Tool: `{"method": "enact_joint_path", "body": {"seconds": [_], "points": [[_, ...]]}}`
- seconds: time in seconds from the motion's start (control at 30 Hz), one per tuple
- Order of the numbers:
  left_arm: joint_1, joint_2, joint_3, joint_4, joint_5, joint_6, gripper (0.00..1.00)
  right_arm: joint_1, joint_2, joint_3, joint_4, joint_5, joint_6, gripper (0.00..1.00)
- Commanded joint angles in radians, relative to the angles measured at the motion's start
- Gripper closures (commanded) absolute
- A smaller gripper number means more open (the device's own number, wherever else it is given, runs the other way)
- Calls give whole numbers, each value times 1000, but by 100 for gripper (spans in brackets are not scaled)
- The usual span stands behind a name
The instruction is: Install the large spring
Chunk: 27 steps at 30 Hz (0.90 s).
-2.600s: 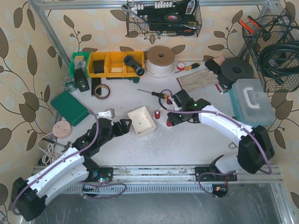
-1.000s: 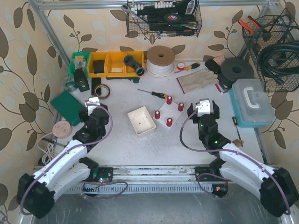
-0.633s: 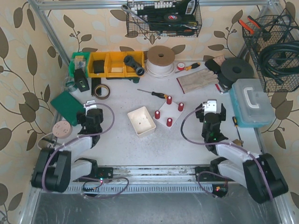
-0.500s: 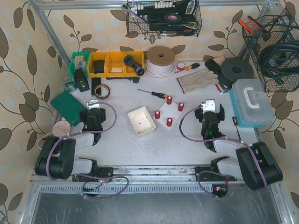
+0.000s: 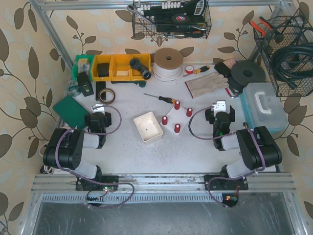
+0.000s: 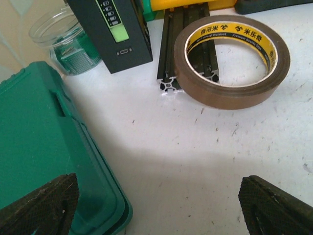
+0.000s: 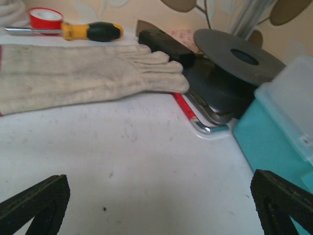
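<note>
A white base plate (image 5: pixel 182 119) with several red posts (image 5: pixel 177 128) stands mid-table. I cannot make out a spring on it or anywhere else. My left gripper (image 5: pixel 99 110) is folded back at the left, open and empty (image 6: pixel 159 208), over bare table beside a green case (image 6: pixel 34 137). My right gripper (image 5: pixel 219 108) is folded back at the right, open and empty (image 7: pixel 159 208), over bare table in front of a glove (image 7: pixel 73 73). Only the fingertips (image 6: pixel 44 200) (image 7: pixel 36 200) show in the wrist views.
A white tray (image 5: pixel 148 126) sits left of the posts, a screwdriver (image 5: pixel 161 98) behind them. A brown tape roll (image 6: pixel 234 95), an aluminium rail (image 6: pixel 171 49) and a black device (image 6: pixel 115 34) lie ahead of the left gripper. A black disc (image 7: pixel 234 54) and a teal box (image 7: pixel 279 132) lie by the right one.
Both arms pulled back from the middle and folded at the sides. The right gripper left the red posts; the left left the white tray.
</note>
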Motion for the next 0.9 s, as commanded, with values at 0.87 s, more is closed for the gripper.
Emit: {"method": "enact_joint_path", "body": {"seconds": [0.87], "points": [[10, -14, 27, 43, 28, -6, 8, -24, -6, 70, -89, -116, 43, 0]]}}
